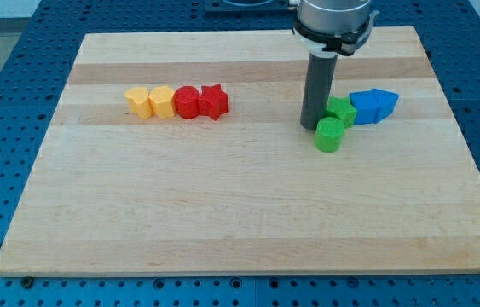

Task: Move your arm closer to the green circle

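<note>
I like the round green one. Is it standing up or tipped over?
Standing up. The green circle shows its flat round top facing upward, on the board. My tip is just to its left.

Pale striped wooden board; blue perforated surround. Blocks: two yellow, red circle, red star, green circle, green star, two blue. Dark grey rod.

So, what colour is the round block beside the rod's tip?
Green, seen in the camera view.
</note>
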`<state>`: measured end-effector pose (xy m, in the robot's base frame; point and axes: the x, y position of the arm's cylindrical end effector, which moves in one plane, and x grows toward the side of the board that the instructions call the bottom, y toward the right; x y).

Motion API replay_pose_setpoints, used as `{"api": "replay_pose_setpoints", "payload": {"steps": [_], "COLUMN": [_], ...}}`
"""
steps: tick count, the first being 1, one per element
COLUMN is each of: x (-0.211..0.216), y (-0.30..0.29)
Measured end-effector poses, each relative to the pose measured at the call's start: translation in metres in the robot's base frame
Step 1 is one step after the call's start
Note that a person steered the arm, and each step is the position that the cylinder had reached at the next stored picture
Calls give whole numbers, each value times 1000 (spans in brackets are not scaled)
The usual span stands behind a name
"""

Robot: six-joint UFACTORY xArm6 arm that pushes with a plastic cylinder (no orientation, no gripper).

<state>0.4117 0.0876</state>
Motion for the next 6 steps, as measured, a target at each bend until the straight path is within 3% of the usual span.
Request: {"api": "replay_pose_setpoints", "payload": {"steps": [4,6], "x": [-14,15], "y": [-19,-25]}}
